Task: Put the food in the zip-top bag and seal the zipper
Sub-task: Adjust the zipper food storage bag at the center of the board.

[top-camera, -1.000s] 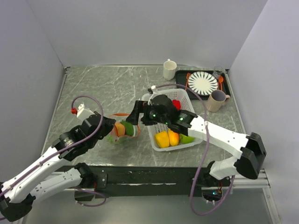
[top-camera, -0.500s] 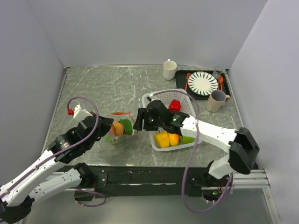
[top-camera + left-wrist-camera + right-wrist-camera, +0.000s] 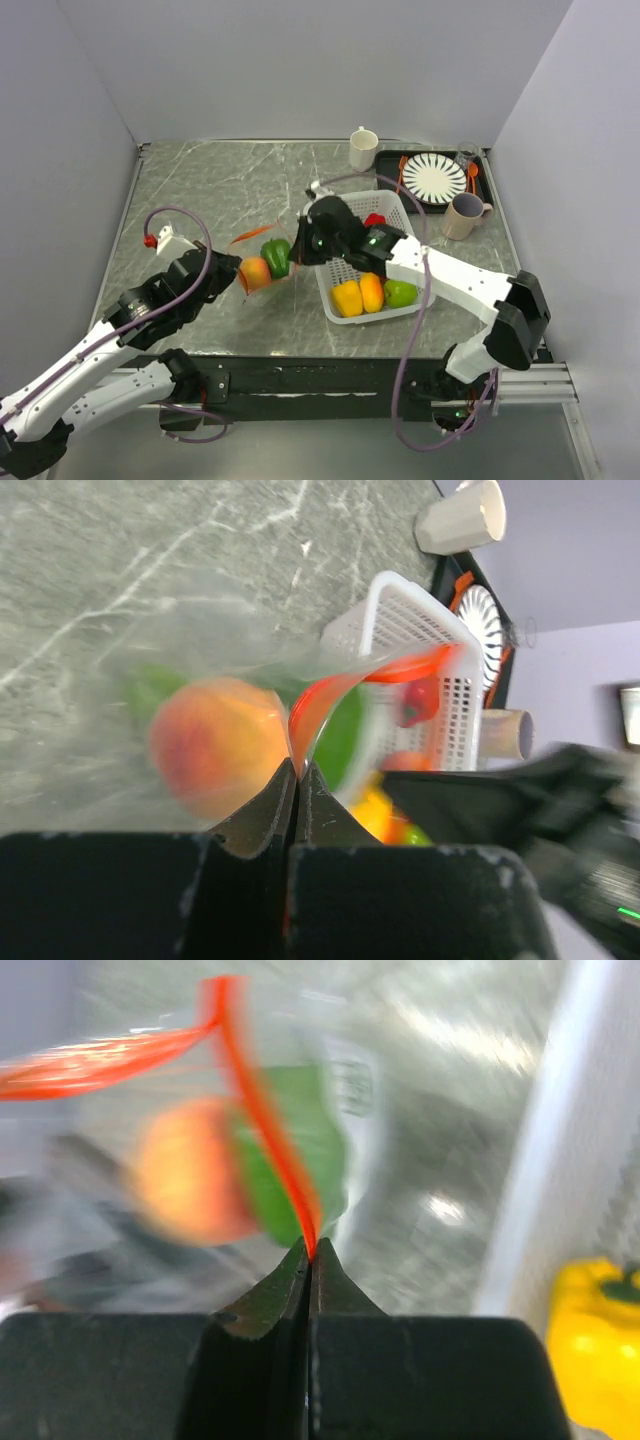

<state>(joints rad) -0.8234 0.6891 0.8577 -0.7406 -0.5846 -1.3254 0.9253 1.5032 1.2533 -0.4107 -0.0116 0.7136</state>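
Pinching thin orange-red zipper [image 3: 266,1130]; clear soft bag [image 3: 200,620], glossy round peach [image 3: 215,745]

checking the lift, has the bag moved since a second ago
Yes: the zip-top bag has shifted away from the table's near edge, towards the white basket.

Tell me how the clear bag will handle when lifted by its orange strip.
Probably floppy: the zip-top bag sags between the left gripper and right gripper, its zipper bowing loosely. Likely bottom-heavy, since the peach and a green piece hang inside. The glossy film may slip from a thin pinch.
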